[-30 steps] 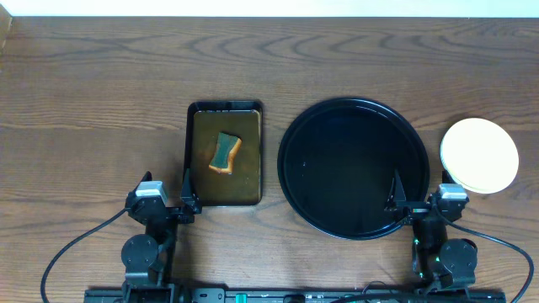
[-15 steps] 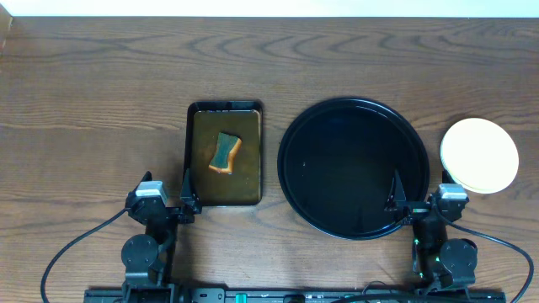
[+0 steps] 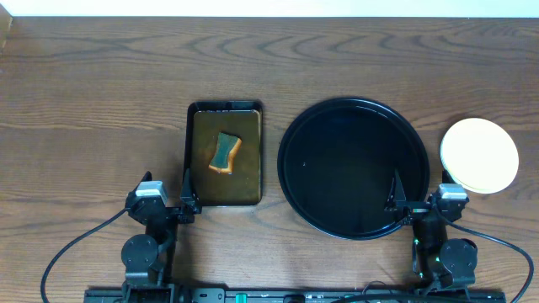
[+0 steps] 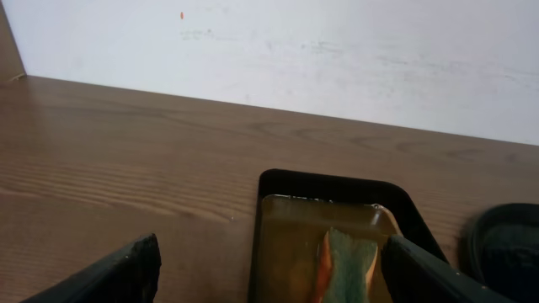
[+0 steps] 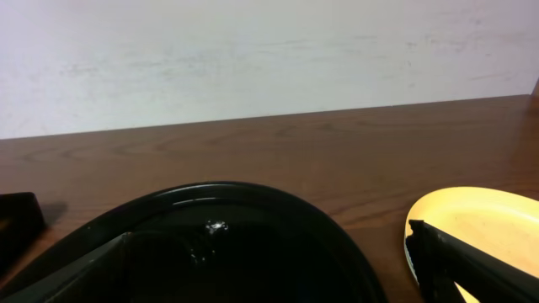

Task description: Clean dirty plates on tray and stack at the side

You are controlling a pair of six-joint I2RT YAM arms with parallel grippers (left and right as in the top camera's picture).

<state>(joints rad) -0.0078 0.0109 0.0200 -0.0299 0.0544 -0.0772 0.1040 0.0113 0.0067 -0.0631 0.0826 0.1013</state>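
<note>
— Task items?
— On the brown wood-grain worktop: large round glossy black tray, its near edge below the right gripper. The pale yellow round plate sits off it, on the worktop just right of its rim, beside that gripper. Anything under the plate: cannot tell.
— Surroundings?
— A rectangular dark tray of brownish liquid, green-and-orange sponge in it, ahead of the left gripper.
— Grippers?
— Both spread wide, holding nothing.
</note>
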